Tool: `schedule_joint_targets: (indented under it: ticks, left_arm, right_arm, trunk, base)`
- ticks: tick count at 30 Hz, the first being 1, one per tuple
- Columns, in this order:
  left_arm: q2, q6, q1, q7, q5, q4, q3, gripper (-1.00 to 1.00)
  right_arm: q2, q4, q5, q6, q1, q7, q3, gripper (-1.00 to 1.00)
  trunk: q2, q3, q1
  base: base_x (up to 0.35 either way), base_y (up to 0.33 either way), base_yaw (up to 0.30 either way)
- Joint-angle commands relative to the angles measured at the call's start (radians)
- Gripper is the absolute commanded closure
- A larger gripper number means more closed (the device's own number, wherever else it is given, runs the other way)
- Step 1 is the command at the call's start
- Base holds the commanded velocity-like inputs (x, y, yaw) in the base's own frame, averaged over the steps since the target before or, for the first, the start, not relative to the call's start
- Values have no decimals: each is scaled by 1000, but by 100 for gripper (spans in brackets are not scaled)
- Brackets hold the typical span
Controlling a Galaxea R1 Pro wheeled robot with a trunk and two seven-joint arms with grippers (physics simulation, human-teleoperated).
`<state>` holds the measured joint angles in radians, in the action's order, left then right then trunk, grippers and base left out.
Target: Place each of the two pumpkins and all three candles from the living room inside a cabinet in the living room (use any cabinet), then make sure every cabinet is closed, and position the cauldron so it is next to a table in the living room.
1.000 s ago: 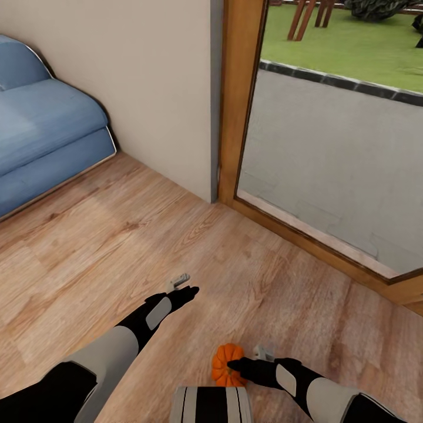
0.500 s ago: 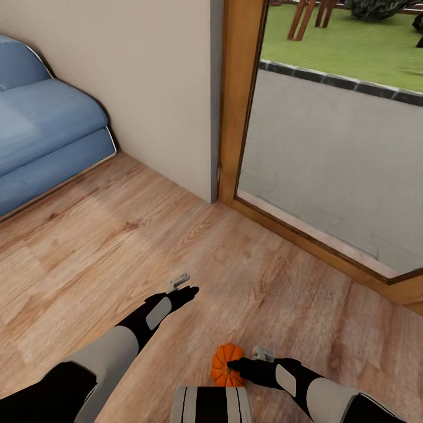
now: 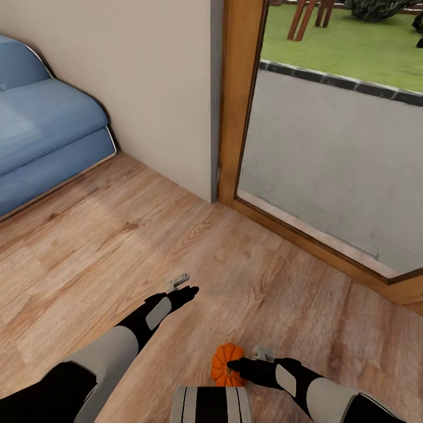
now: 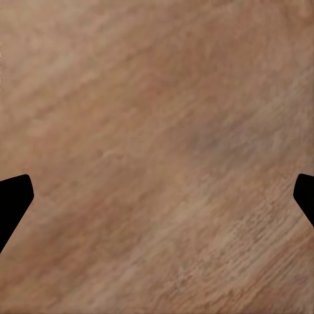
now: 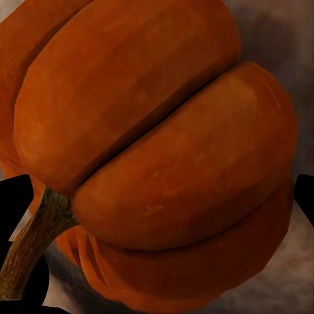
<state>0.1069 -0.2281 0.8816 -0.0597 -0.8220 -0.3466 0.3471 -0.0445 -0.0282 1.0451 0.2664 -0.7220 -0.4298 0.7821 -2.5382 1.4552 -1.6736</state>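
Down at six o'clock in the head view, just ahead of the robot's trunk [image 3: 211, 404], an orange pumpkin [image 3: 226, 364] sits low over the wood plank floor [image 3: 106, 247]. The right claw [image 3: 234, 365] comes in from four o'clock and its dark tip lies right against the pumpkin's side. From the right wrist camera the pumpkin [image 5: 157, 150] looms huge — fat orange ribs, a brown stem [image 5: 33, 245] slanting off one side — and black fingertips [image 5: 14, 203] peek in at both edges of the picture with the fruit bulging between them. Whether those fingers are truly clamped on it or merely standing around it, I cannot tell; the contact itself is hidden.

Over on the other side, the left claw [image 3: 189, 290] reaches toward two o'clock above bare floor, well apart from the pumpkin. Its wrist camera shows plain planks [image 4: 157, 144] and a black fingertip [image 4: 13, 199] at each edge — fingers spread wide, nothing between them.

At ten o'clock a blue sofa [image 3: 41, 141] stands against the beige wall [image 3: 141, 76]. From twelve round to three o'clock a wooden door frame [image 3: 241, 100] borders a big glass pane, with grey paving [image 3: 335, 153] and green grass [image 3: 346, 47] outside.
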Motion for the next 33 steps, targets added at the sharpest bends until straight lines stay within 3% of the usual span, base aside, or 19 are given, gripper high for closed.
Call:
schedule_joint_targets:
  ticks: [1,4,33]
  left_arm:
    - [-1,-2,0,-6,-9,-2,7,-100]
    - [-1,-3,0,-6,-9,-2,7,-100]
    - [-1,-6,0,-9,-9,6,7,-100]
  right_arm:
    - [0,4,3,1,0,97,26,100]
    - [0,4,3,1,0,97,26,100]
    - [0,2,1,-4,0,97,27,100]
  trunk:
    - [0,1,0]
    - [0,1,0]
    - [7,-111,13]
  base:
    - [0,0,0]
    - [0,0,0]
    - [0,0,0]
